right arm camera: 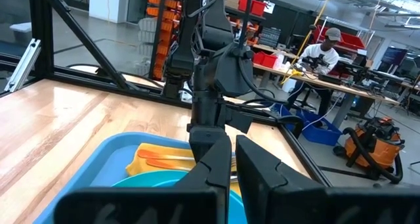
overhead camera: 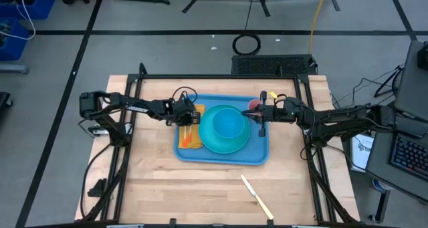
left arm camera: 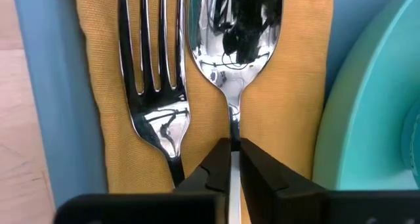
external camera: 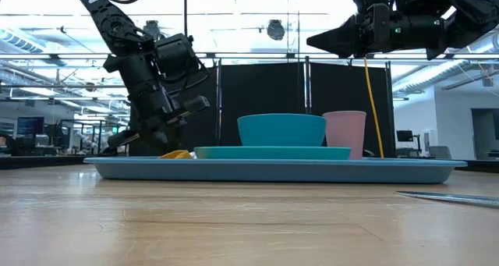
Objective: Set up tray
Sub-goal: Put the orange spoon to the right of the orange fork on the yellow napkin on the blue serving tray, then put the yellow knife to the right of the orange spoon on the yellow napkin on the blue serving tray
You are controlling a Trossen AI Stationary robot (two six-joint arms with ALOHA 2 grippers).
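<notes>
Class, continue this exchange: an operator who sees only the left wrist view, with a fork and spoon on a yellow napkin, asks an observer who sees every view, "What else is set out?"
Observer: A teal bowl sits on a teal plate in the middle of the tray.
Operator: Any cup?
Observer: Yes, a pink cup stands in the tray's far right corner.
Operator: And a knife?
Observer: The knife lies off the tray on the wooden table, towards the front.
</notes>
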